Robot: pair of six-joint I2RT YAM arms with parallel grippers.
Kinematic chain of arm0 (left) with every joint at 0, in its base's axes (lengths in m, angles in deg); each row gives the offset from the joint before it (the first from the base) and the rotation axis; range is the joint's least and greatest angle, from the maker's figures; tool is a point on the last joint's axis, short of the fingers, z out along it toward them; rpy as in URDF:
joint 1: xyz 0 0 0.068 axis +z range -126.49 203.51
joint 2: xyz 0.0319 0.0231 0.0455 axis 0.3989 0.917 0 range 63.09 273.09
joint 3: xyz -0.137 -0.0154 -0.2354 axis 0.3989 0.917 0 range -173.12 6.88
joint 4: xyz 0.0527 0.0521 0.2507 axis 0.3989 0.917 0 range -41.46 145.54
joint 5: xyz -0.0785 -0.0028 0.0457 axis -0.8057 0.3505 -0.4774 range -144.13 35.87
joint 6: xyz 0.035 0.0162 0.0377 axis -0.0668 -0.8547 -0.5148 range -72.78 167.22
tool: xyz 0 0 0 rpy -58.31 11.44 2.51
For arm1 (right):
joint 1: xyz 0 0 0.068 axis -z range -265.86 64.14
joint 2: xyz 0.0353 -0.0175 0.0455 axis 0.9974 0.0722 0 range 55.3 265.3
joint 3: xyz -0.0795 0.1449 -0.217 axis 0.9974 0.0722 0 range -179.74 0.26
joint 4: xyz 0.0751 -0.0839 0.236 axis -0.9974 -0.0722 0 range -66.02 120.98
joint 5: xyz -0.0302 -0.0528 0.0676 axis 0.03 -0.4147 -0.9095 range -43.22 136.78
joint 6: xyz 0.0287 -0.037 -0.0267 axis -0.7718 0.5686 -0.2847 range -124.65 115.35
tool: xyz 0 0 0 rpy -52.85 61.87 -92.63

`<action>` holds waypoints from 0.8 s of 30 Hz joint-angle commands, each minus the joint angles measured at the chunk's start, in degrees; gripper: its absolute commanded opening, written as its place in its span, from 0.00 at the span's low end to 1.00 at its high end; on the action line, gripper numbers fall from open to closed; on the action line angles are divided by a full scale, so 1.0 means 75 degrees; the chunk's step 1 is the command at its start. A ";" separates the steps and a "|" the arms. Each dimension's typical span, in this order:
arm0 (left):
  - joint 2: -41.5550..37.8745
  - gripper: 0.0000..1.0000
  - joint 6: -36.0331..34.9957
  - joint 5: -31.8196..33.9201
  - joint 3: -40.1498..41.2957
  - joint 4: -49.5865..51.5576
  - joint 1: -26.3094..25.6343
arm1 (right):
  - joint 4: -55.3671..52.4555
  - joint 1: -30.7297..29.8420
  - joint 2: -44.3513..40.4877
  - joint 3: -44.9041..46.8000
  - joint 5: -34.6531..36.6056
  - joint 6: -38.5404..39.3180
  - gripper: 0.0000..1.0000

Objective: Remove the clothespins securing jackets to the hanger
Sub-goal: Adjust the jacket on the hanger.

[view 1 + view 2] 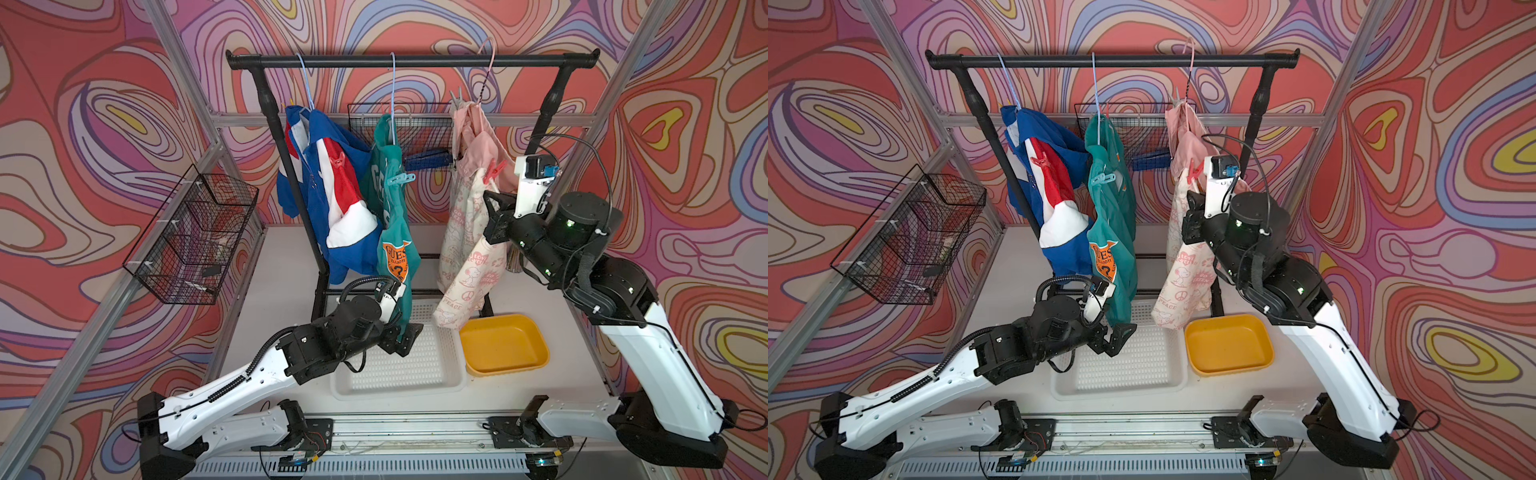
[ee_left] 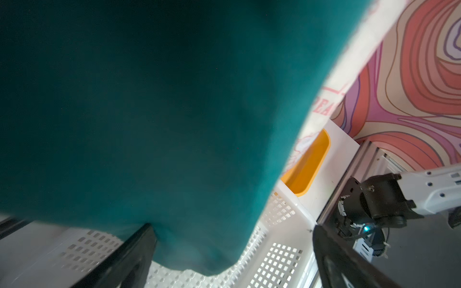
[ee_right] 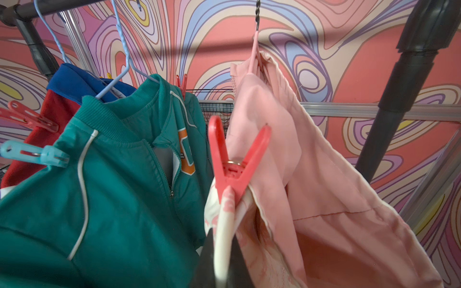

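Two arms: low left fingers (image 1: 409, 334) apart at teal jacket (image 1: 392, 224) hem; raised right fingers (image 1: 498, 203) together against pink jacket (image 1: 478, 153).

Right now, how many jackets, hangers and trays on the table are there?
Jackets: 3, blue-red-white, teal, pink-and-cream
Hangers: 3, blue, light blue, pink
Trays: 2, white, yellow
Total: 8

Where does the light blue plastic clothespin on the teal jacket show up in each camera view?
In a top view: light blue plastic clothespin, near centre, on the shoulder of the teal fabric jacket.
In a top view: left of centre, same shoulder.
Left wrist: not in it.
Right wrist: far left edge.
Shared landmark: that jacket, in all four views.
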 commanded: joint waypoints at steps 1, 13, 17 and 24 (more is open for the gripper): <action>0.0201 1.00 0.0281 0.0652 -0.0308 -0.0314 -0.0031 | 0.0708 -0.0042 -0.0385 -0.0368 -0.0610 0.0077 0.00; 0.1250 1.00 0.0396 0.1032 -0.0877 -0.0120 0.0379 | 0.1050 -0.0036 -0.0416 -0.0611 -0.0827 0.0375 0.00; 0.1415 1.00 0.0473 0.0889 -0.1042 -0.0012 0.0715 | 0.0869 -0.0042 -0.0388 -0.0972 -0.1208 0.0229 0.00; 0.1686 1.00 0.0307 0.0637 -0.1306 -0.0106 0.1156 | 0.0199 -0.0042 -0.0815 -0.0825 -0.1412 -0.0106 0.00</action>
